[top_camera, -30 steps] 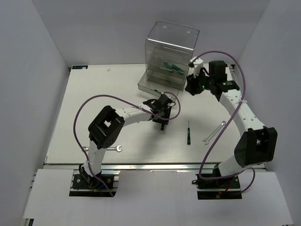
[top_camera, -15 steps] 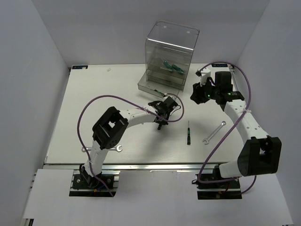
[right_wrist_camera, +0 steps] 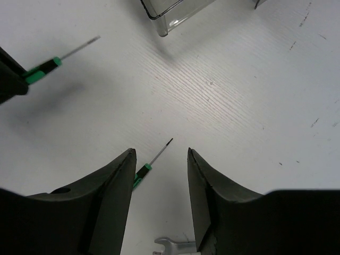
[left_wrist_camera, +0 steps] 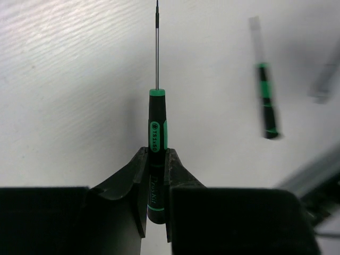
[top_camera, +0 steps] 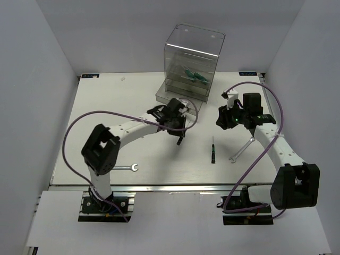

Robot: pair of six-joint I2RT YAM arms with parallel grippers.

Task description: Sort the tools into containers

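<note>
Step in hand: carrying screwdriver to storage.
- Left gripper point(left_wrist_camera: 155, 159) clamped tight on handle of held screwdriver point(left_wrist_camera: 157, 114). Shaft points ahead, tool is off table point(top_camera: 106, 117), near cabinet point(top_camera: 192, 58).
- Bottom drawer point(top_camera: 166, 91) stands pulled out just beyond. Stored screwdrivers point(top_camera: 194, 76) visible in upper drawer.
- Right gripper point(right_wrist_camera: 159, 154) part open, empty, above loose screwdriver point(right_wrist_camera: 146, 167) on table.
- Right wrench point(top_camera: 241, 149) and left wrench point(top_camera: 130, 168) lie well apart, untouched.

Next, likely: left arm moves tool over a drawer, lowers, lets go. Right arm must descend and set jaws across handle.
</note>
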